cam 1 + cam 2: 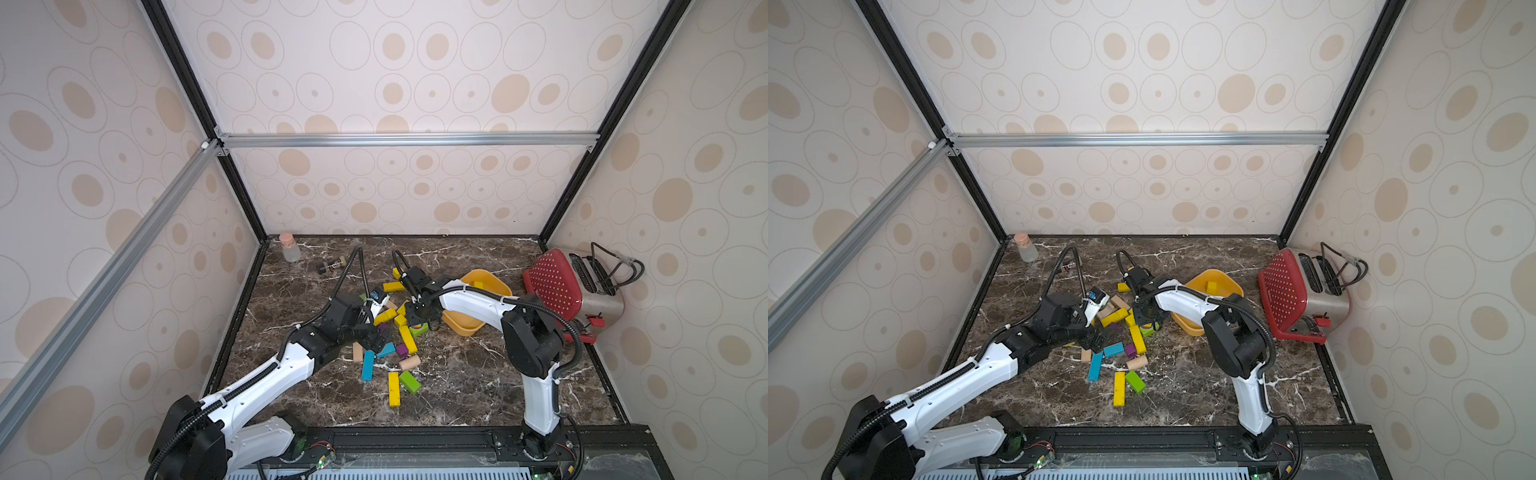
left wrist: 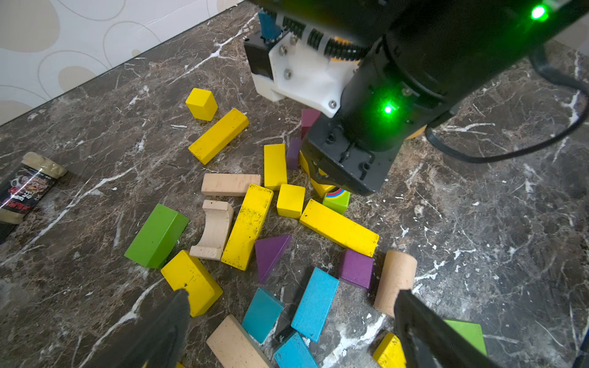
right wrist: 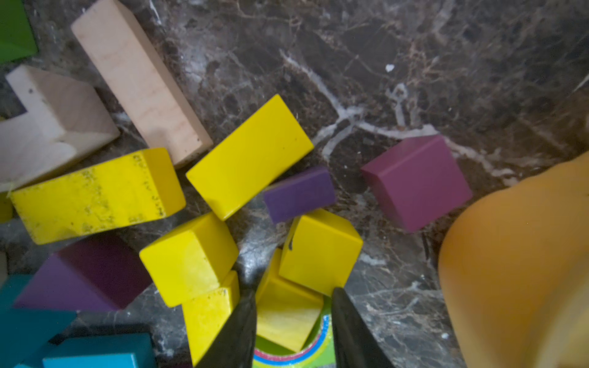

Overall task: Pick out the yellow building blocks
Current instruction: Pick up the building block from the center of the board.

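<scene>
The yellow building blocks (image 2: 247, 227) lie scattered on the marble desk (image 1: 457, 374) in a mixed heap between the two hands. One cube already sits in the orange-yellow bowl (image 1: 461, 326) just beside the right hand (image 3: 294, 294). They look like painted wood: light, stiff and not fragile, though the smooth paint may slip, so flat opposite faces are the place to pinch. The long bars (image 2: 339, 227) are best taken across their narrow width near the middle, the cubes (image 2: 201, 103) across any free pair of sides. The left hand (image 2: 291, 294) hangs released, fingers wide, over the heap. The right hand's fingers flank a small yellow block (image 3: 287, 321) resting on a lime-green printed block (image 3: 287, 358); whether they grip it I cannot tell. Neighbours crowd that block, leaving little room to the left of the fingers. The bowl's rim stands close, and bare desk opens behind the right hand, toward its base.
</scene>
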You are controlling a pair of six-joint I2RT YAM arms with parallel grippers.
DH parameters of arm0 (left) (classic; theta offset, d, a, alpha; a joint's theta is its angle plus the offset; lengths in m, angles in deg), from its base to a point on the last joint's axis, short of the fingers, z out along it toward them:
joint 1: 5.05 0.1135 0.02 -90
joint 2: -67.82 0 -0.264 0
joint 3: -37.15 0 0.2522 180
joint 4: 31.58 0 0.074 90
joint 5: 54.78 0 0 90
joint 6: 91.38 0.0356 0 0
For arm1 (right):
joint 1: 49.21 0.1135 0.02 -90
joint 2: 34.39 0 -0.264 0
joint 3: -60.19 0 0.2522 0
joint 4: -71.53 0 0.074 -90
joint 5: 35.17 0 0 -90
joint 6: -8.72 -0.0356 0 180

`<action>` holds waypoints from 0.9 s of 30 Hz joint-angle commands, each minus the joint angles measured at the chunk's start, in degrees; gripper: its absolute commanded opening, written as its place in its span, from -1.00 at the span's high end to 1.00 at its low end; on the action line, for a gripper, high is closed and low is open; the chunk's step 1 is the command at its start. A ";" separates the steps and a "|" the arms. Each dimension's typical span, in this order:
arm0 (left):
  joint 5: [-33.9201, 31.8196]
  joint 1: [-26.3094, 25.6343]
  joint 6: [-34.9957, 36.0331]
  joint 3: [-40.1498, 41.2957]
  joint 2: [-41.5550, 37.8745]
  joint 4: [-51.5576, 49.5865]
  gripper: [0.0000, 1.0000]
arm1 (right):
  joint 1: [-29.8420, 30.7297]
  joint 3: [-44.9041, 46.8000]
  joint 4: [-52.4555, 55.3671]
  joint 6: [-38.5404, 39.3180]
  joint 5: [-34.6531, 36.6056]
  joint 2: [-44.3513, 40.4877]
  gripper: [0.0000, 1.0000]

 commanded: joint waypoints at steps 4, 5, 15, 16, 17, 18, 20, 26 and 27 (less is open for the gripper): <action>0.21 -0.51 1.82 -0.36 0.72 0.29 -0.99 | 0.20 -1.17 2.10 0.05 -2.21 2.96 0.20; 0.28 -0.46 1.81 -0.43 0.91 0.39 -0.99 | 0.13 -1.25 2.10 0.05 -2.47 3.05 0.20; 0.30 -0.49 1.84 -0.69 1.49 0.26 -0.99 | 0.58 0.58 2.64 -0.17 -4.76 2.31 0.17; 0.14 -0.50 1.83 -0.61 1.44 0.30 -0.99 | 0.75 0.94 2.49 -0.30 -5.12 2.05 0.15; 0.00 -0.51 1.90 -0.61 1.43 0.38 -0.99 | 1.11 1.19 2.46 -0.30 -5.29 1.81 0.13; 0.06 -0.52 1.92 -0.60 1.43 0.34 -0.99 | 1.29 1.33 2.54 -0.30 -5.22 1.74 0.11; 0.00 -0.49 1.90 -0.67 1.60 0.57 -0.99 | 1.63 1.94 2.63 -0.46 -4.95 1.67 0.06; 0.47 -0.49 1.64 -0.96 2.38 0.63 -0.99 | 1.65 2.30 2.28 -0.74 -4.33 1.59 0.12; 0.50 -0.44 1.66 -0.96 2.34 0.68 -0.99 | 1.65 2.19 2.36 -0.54 -4.17 1.59 0.14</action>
